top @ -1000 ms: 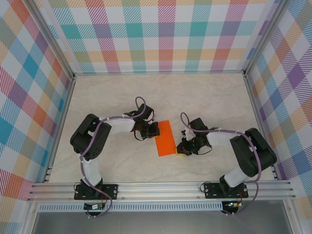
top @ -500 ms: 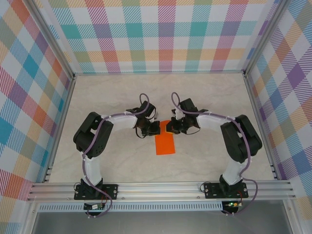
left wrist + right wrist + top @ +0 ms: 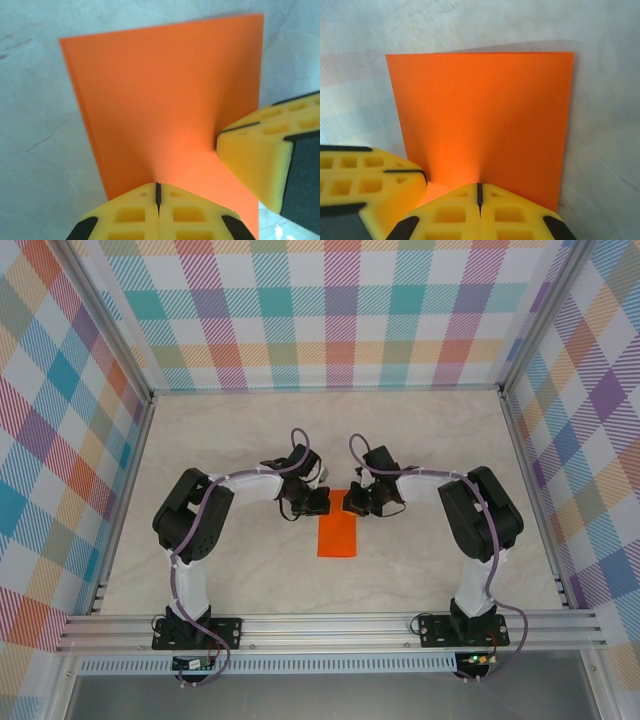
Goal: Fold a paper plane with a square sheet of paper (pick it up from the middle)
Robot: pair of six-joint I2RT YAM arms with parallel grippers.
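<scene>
The square sheet of paper is bright orange and lies flat on the table as a narrow rectangle, apparently folded in two layers; it is not a paper plane in shape. My left gripper is shut, its tips pressing on the sheet's far end. My right gripper is shut too, tips down on that same end beside the left one. In the left wrist view the paper stretches beyond my shut tips, with the right gripper's fingers alongside. The right wrist view shows the paper, my shut tips and the left gripper's fingers.
The pale marbled table is walled by plaid panels on three sides. A metal rail with both arm bases runs along the near edge. Both arms arch inward towards the middle.
My right arm swung from the paper's near right side to its far end, meeting the left gripper. The paper turned from tilted to nearly straight. The left gripper barely moved.
</scene>
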